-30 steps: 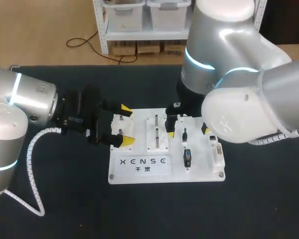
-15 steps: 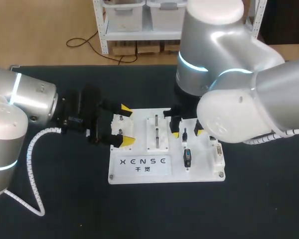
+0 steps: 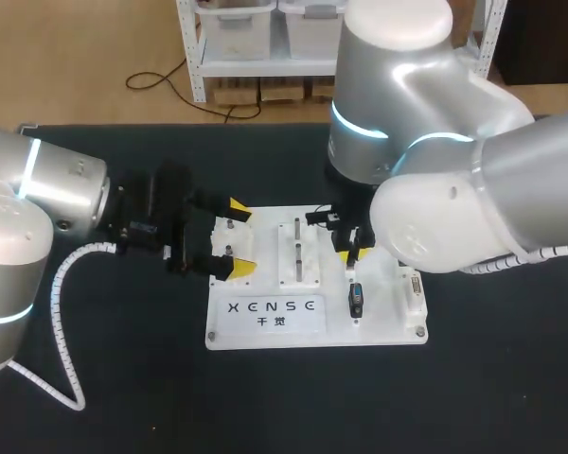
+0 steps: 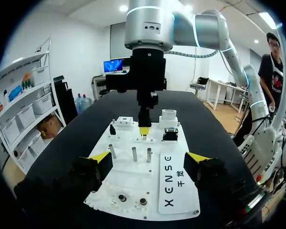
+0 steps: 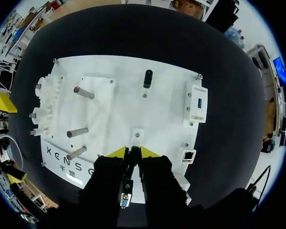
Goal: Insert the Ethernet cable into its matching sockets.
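The right tool seems closed on the Ethernet plug; the left tool is wide open, empty. A tilted plug may jam beside the socket.

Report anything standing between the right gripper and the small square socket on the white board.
Nothing visible does. The right gripper holds a thin black plug, and the small square socket sits beside it, with only bare white board between them.
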`<state>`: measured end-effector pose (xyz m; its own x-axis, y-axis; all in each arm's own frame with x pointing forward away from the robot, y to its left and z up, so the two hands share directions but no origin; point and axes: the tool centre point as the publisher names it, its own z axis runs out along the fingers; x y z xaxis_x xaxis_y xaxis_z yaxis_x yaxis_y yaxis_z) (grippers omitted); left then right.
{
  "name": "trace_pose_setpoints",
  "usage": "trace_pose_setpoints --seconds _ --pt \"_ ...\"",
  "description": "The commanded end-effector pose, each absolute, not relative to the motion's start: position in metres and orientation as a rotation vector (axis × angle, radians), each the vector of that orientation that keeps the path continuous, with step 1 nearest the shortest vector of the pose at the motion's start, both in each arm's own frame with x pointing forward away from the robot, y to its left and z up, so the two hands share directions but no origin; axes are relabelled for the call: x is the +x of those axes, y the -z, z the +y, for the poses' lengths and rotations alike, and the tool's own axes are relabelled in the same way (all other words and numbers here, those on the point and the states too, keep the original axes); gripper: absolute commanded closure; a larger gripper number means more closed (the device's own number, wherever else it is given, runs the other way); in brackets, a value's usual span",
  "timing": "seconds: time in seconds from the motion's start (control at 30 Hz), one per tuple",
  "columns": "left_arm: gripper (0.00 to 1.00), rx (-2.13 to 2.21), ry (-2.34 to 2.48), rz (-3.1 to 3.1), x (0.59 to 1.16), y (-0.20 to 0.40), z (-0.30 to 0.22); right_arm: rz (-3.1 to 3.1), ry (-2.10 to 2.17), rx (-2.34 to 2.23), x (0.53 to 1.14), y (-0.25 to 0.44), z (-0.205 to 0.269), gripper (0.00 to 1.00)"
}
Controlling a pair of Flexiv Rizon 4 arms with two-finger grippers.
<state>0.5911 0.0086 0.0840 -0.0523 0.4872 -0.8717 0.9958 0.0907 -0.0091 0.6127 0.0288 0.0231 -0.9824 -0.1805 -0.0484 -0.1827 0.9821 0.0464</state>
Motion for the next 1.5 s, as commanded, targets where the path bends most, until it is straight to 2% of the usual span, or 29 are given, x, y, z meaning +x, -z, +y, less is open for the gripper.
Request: trace_pose_setpoints --seconds 0.03,0.4,0.77,1.5 --pt "0.0 1.484 0.882 1.632 0.591 -0.083 0.01 3.079 -0.087 -0.289 0.609 -0.034 0.025 1.0" --pt "0.0 1.484 0.882 1.632 0.591 -0.083 0.01 3.095 -0.109 -0.221 0.608 -0.055 -0.004 1.0" --pt "0.0 1.484 0.882 1.632 0.591 -0.083 0.01 3.104 -0.061 -0.104 0.615 -0.047 -0.036 1.0" --pt "0.0 1.484 0.882 1.632 0.591 -0.083 0.01 3.135 -0.033 -0.099 0.616 -0.035 -0.049 1.0"
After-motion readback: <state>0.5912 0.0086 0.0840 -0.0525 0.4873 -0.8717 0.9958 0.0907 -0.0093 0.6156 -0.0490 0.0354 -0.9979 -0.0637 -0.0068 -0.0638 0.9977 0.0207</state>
